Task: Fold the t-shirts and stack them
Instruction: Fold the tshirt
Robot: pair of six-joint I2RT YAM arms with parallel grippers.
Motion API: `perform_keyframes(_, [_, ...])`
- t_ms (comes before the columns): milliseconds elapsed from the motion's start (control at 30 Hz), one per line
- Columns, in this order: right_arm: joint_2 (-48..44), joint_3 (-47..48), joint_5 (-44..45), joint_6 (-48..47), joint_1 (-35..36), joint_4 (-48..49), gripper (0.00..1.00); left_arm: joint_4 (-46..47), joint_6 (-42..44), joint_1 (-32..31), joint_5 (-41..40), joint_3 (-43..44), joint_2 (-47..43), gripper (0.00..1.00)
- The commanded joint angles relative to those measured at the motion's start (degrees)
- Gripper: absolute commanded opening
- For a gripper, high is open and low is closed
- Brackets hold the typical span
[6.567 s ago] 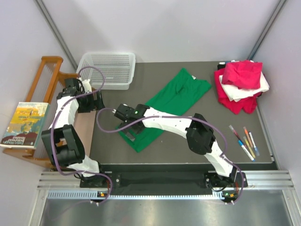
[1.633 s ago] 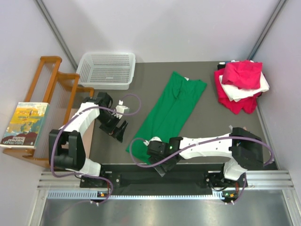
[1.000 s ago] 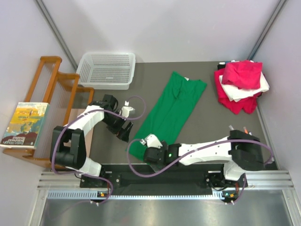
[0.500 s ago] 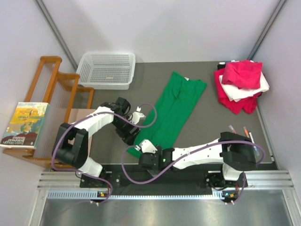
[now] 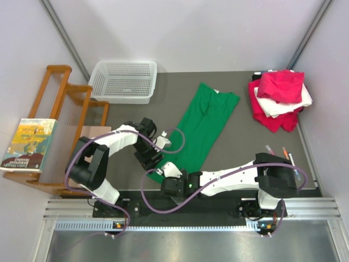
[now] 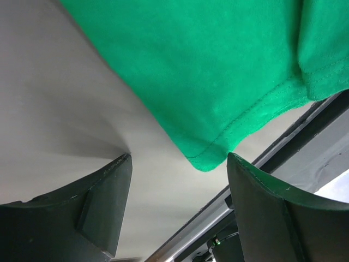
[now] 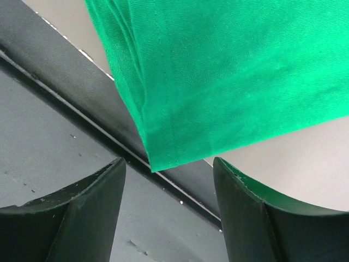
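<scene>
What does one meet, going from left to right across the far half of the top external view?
wooden rack → white mesh basket → green t-shirt → pile of t-shirts

Top view: the near hem of the plain bright green cotton t-shirt [image 5: 204, 128] lies beneath the left claw [image 5: 151, 162] and right claw [image 5: 170, 176], whose fingertips their own wrists cover. Wrist views: the picture edges cut this shirt off, leaving one hem corner each. Far right, the red t-shirt [image 5: 281, 124] is largely buried under the white t-shirt [image 5: 283, 106] and magenta-pink t-shirt [image 5: 281, 84]. The paperback book's [image 5: 27, 144] cover lettering is too small to read.
</scene>
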Motion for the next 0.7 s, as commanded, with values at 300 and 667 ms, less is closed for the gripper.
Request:
perform_keyframes(300, [2.1,1.0,-0.7,-1.5,0.4,0.7,0.63,0.7,-1.3,-6.3,-1.3,-2.6,-2.3,0.74])
perform_keyframes(667, [2.4,1.0,-0.3,-2.3,-1.0,1.0,0.56,0.9,-1.5,-6.4,-1.7,-2.6,-0.9,0.65])
